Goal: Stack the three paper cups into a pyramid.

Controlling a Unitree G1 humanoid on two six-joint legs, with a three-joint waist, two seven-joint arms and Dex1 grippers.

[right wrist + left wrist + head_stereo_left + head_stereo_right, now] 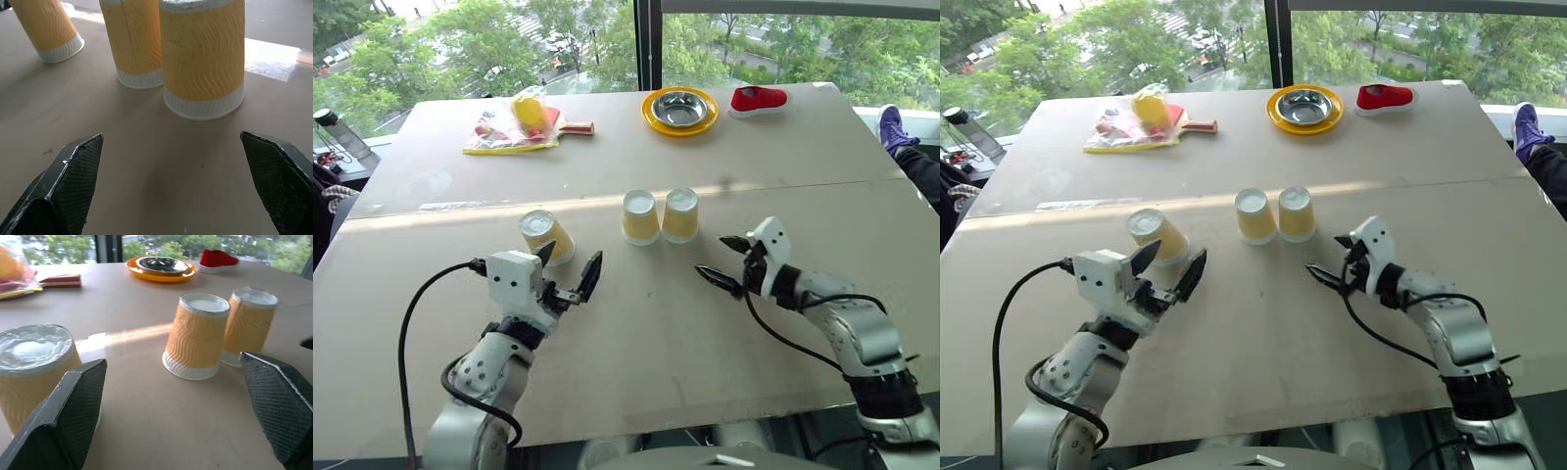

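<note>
Two paper cups (640, 216) (680, 214) stand upside down, side by side and touching, at the middle of the table. The third cup (546, 236) stands upside down apart to their left. My left gripper (570, 265) is open just in front of that third cup, one finger beside its wall, nothing between the fingers. My right gripper (723, 259) is open and empty, a short way to the right of and nearer than the pair. The right wrist view has the pair (203, 54) close ahead of the spread fingers. No cup sits on another.
At the far side of the table lie a yellow-rimmed steel dish (679, 110), a red shoe (759, 99) and a plastic bag with a red paddle (524, 125). A seam (460, 206) crosses the tabletop behind the cups. A person's purple shoe (896, 127) shows at the right edge.
</note>
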